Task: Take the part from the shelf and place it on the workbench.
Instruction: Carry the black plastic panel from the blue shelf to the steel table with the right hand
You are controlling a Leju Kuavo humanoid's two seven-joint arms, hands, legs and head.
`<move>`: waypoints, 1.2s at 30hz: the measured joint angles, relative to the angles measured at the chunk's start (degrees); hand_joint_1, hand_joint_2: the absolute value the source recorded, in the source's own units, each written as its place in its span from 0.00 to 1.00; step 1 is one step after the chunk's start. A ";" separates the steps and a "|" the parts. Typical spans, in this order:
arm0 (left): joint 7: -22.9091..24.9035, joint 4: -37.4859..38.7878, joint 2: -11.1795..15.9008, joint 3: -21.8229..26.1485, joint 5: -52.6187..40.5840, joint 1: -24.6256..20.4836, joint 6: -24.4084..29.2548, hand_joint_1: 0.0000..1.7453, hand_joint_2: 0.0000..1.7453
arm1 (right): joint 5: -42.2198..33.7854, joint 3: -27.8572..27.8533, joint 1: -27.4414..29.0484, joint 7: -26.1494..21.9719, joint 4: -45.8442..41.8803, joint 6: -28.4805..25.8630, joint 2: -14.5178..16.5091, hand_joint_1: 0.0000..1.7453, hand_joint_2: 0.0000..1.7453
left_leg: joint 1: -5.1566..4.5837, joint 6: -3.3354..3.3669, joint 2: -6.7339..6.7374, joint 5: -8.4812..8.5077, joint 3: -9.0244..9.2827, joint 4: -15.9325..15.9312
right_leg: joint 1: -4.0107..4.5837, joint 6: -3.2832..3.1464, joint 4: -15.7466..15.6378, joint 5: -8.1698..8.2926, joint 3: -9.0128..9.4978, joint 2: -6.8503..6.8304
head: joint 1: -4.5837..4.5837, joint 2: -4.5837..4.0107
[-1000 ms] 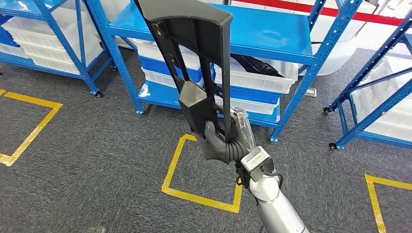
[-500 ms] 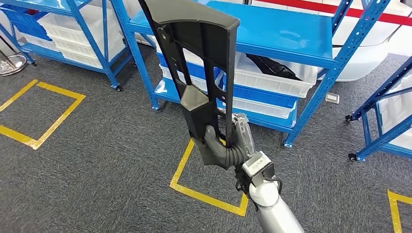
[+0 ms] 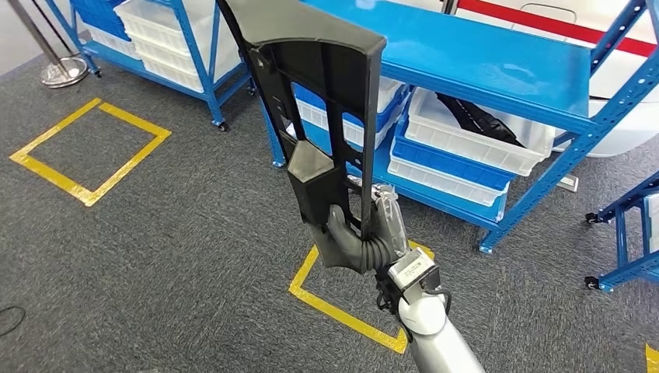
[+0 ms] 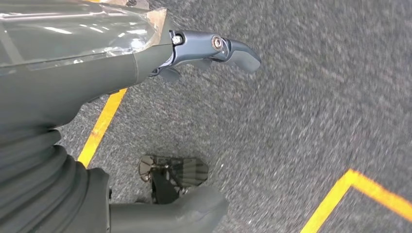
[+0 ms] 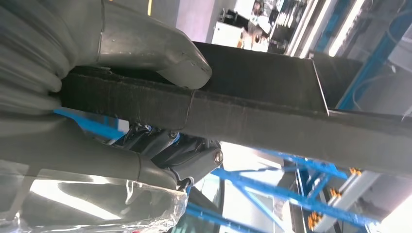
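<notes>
In the head view my right hand grips the lower end of a long black plastic part with slotted openings and holds it upright in front of the blue shelf. The part's top runs past the frame's upper edge. The right wrist view shows the thumb pressed on the part's flat edge, with darker fingers curled under it. My left hand hangs over grey carpet, its finger and thumb apart with nothing between them.
White and blue bins fill the shelf's lower levels, one holding another black part. A second blue rack stands at the left, a third at the right. Yellow taped squares mark the carpet. A stanchion base sits far left.
The whole view has shifted: shelves and floor marks slid to the right as the camera turned. My right hand keeps the part in the same upright hold.
</notes>
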 joint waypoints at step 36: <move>3.74 0.21 0.01 8.38 4.91 3.52 8.11 0.00 1.00 | -3.61 11.45 -2.22 -2.86 8.37 2.04 3.70 1.00 1.00 | 0.22 -0.50 -4.07 0.38 -0.91 0.62 | -0.18 1.25 1.89 0.03 -0.76 1.37 | -0.12 0.01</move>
